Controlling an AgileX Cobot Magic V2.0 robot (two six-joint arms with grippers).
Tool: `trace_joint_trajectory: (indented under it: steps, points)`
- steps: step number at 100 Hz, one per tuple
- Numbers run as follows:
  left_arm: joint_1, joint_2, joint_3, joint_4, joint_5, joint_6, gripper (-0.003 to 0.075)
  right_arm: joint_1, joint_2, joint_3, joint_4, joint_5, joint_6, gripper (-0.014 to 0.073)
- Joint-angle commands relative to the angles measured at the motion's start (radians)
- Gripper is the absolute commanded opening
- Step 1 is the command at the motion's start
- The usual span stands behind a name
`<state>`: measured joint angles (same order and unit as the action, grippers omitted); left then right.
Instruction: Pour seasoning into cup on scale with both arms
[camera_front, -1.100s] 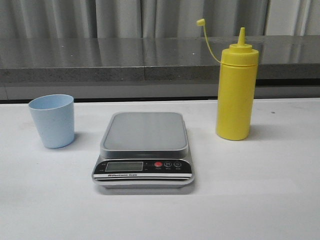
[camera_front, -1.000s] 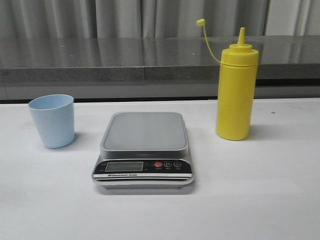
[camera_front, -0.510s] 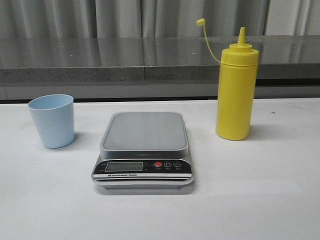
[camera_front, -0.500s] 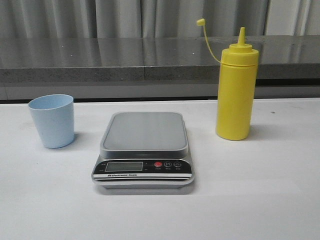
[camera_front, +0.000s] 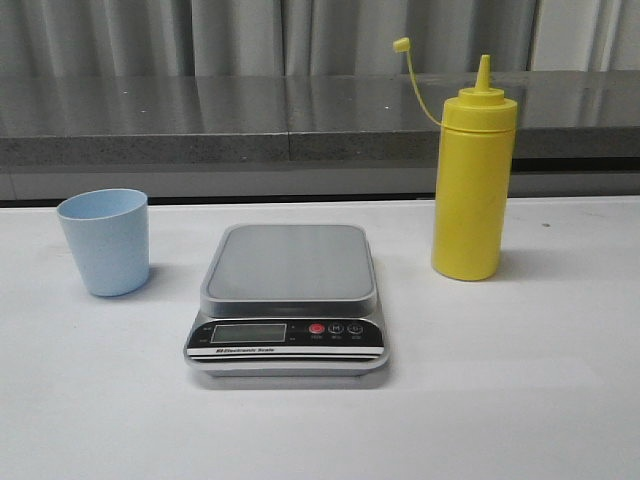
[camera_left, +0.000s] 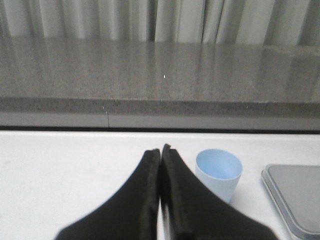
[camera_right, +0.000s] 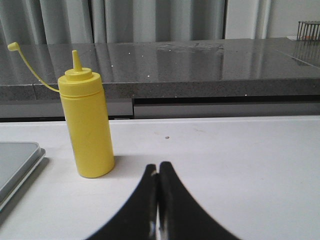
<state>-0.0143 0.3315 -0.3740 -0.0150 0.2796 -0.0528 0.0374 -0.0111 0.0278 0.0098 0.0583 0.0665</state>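
Pale blue, the cup (camera_front: 103, 242) stands on the table left of the bare scale (camera_front: 288, 297), the yellow bottle (camera_front: 472, 182) right, both grippers (camera_left: 160, 152) (camera_right: 158, 169) clenched empty, so the first lift of the cup onto the platform seems pending.

A plain white tabletop (camera_front: 540, 400) carries three things. At its centre lies a flat silver-grey digital scale (camera_front: 288, 300), its black front panel and LCD display facing 6 o'clock. A small pale blue plastic cup (camera_front: 104, 241) stands upright at 9 o'clock of the scale, apart from it. A tall yellow plastic squeeze bottle (camera_front: 472, 180) stands upright at 2 o'clock, its tethered cap off the nozzle.
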Motion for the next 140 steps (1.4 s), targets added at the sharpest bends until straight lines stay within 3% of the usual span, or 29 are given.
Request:
trace_joint_trajectory:
  steps: [1,12,34,42,65,87,140]
  points:
    - [0.000,0.119,-0.086,-0.001,-0.044,0.001,-0.0019,-0.008,-0.021,-0.018,-0.010,-0.075,-0.006,-0.0068]
    - [0.000,0.248,-0.151,0.015,-0.044,0.001,0.0057,-0.008,-0.021,-0.018,-0.010,-0.075,-0.006,-0.0068]
    - [0.000,0.503,-0.290,-0.003,-0.030,0.001,0.0476,-0.008,-0.021,-0.018,-0.010,-0.075,-0.006,-0.0068]
    - [0.000,0.581,-0.351,-0.037,0.010,0.001,0.0540,-0.008,-0.021,-0.018,-0.010,-0.075,-0.006,-0.0068]
    - [-0.067,0.823,-0.570,-0.078,0.190,0.002,0.0491,-0.008,-0.021,-0.018,-0.010,-0.075,-0.006,-0.0068]
    - [-0.134,1.031,-0.738,-0.078,0.247,0.036,0.0490,-0.008,-0.021,-0.018,-0.010,-0.075,-0.006,-0.0068]
    - [-0.134,1.347,-0.920,-0.087,0.349,0.036,0.0490,-0.008,-0.021,-0.018,-0.010,-0.075,-0.006,-0.0068]
